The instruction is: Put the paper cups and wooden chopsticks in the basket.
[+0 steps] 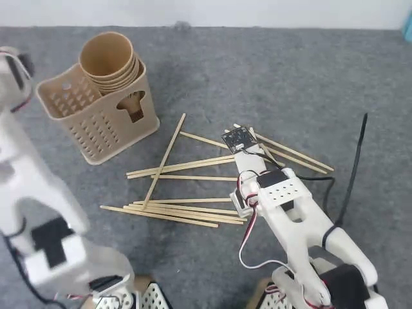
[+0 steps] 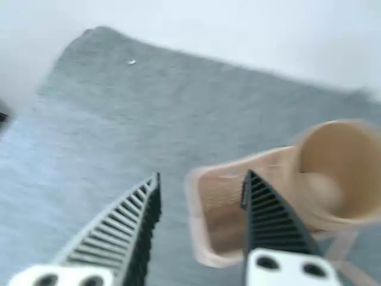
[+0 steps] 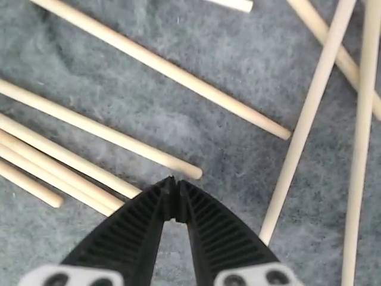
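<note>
A beige perforated basket [image 1: 96, 129] stands at the back left with a stack of paper cups [image 1: 106, 58] leaning in it. Several wooden chopsticks [image 1: 180, 166] lie scattered on the grey mat in the middle. The right arm [image 1: 283, 193] stretches over their right side. Its gripper [image 3: 175, 180] is shut low over the mat, its tips beside the end of one chopstick [image 3: 178, 167], with more chopsticks [image 3: 161, 65] around it. My left gripper [image 2: 202, 174] is open and holds nothing, raised near the basket [image 2: 220, 196] and the top cup [image 2: 339, 173].
The left arm [image 1: 26, 167] rises along the left edge of the mat, close to the basket. A black cable [image 1: 351, 174] runs along the right side. Bare mat [image 1: 277, 71] lies behind the chopsticks.
</note>
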Robot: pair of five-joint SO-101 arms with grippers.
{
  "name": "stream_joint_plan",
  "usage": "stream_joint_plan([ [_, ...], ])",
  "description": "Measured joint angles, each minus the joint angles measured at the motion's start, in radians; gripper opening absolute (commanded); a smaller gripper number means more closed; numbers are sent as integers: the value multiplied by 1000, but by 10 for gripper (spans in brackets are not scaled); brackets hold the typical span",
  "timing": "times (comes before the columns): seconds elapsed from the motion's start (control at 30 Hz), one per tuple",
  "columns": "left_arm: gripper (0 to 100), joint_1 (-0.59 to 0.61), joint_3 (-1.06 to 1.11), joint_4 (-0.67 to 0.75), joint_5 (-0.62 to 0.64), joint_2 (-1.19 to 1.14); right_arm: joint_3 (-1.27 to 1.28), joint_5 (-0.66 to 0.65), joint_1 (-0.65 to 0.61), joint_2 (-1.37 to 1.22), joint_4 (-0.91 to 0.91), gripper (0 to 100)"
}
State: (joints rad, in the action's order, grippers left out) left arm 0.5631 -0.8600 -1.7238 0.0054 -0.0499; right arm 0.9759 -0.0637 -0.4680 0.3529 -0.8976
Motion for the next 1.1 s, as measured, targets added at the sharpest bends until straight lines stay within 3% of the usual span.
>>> stream_joint_plan([
  [0.23,214,-302,361,-3,160,241,0,0,0,0,0,9],
  [0.4,214,-468,439,-3,267,233,0,0,0,0,0,9],
  [0.6,214,-552,445,54,307,160,0,0,0,0,0,9],
  [1.1,214,-555,446,275,328,-103,0,-44,0,0,0,9],
])
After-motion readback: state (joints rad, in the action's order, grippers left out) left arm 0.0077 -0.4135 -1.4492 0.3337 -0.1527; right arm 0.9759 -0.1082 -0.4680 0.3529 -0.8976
